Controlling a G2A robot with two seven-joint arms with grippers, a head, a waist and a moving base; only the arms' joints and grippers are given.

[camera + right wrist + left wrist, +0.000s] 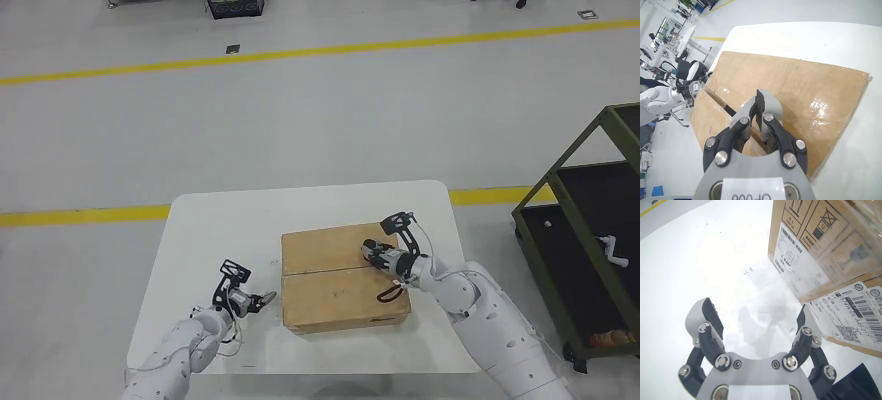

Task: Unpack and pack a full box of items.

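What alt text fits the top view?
A cardboard box with its flaps down sits on a white table. The right end effector is over the box's top near the flap seam. The left end effector, open, is over the table beside the box.

The contents of the box (345, 290) are hidden under its flaps (791, 91) (a dark slit is seen at the seam (723, 103)). Part of the seam is covered by the right gripper (757, 102). In the left wrist view the box is cut off and its side blurred.
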